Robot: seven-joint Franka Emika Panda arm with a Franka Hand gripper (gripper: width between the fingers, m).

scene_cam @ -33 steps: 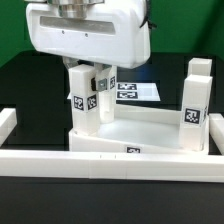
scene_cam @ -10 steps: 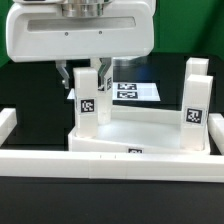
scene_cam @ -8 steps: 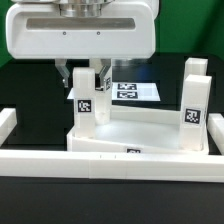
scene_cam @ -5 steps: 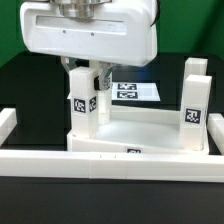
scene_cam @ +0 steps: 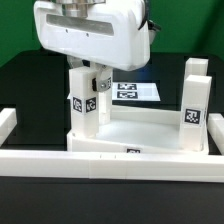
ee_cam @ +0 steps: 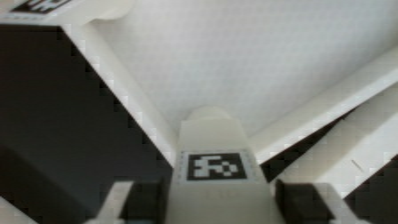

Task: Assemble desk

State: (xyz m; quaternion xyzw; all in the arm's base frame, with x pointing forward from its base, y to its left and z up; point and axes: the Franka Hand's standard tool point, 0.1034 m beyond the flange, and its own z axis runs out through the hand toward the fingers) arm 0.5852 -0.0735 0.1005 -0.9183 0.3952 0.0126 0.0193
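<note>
A lab test bench: black table [scene_cam: 30,75], tagged marker board [scene_cam: 135,91], white border bars [scene_cam: 110,162].

Arm reaching straight down, hand [scene_cam: 90,85] pointing down, fingers [ee_cam: 299,203] parted and upright

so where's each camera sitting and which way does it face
Exterior view: off the arm, low, looking across the black table at the white rectangular plastic desk panel, four upright square white legs and the marker board; the arm's white gripper body fills the top.
Wrist view: on the wrist, looking down past both grey fingertips at one leg's top and tag.
Shared: the near leg on the exterior view's left, and the panel.
</note>
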